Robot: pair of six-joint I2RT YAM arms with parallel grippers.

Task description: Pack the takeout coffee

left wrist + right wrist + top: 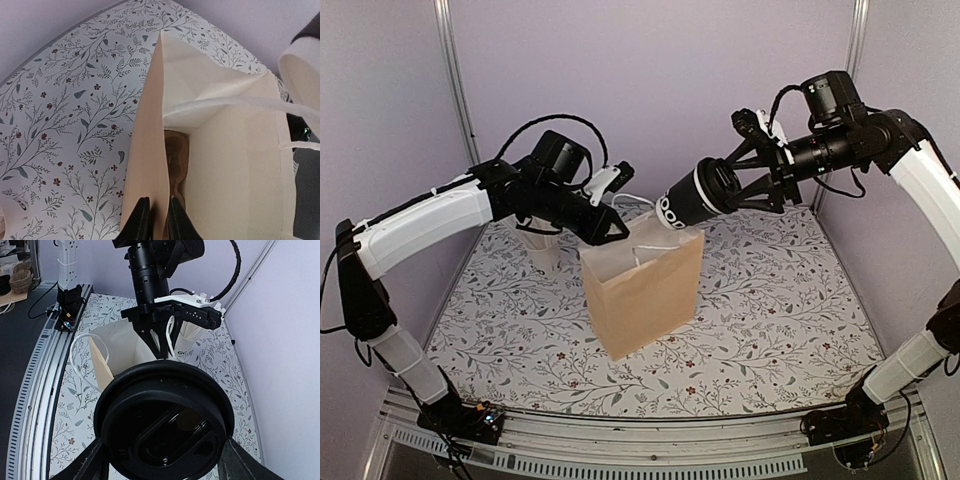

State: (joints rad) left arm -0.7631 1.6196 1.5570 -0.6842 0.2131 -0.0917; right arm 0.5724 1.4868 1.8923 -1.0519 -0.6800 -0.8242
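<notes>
While the left gripper [158,210] pinches shut on the left wall of the paper bag [645,290], mid-frame, the right gripper [717,190] hangs just above the bag's upper-right rim. Its jaws clamp the takeout coffee [685,205], long axis near-horizontal, base pointing lower-left toward the open mouth.

both arms are the same build tbh: the left arm [430,225] and right arm [932,185] have chunky white shells over the long links, black joints in between, and black bases [470,420] with thin wires hanging off them. each wrist carries a fat black cylinder camera [560,155], a white bracket [192,307] and a thin black cable [555,125] looping over the top. the left gripper [616,232] and right gripper [708,195] are matte black triangular frames ending in slim tapered fingers [140,222].
</notes>
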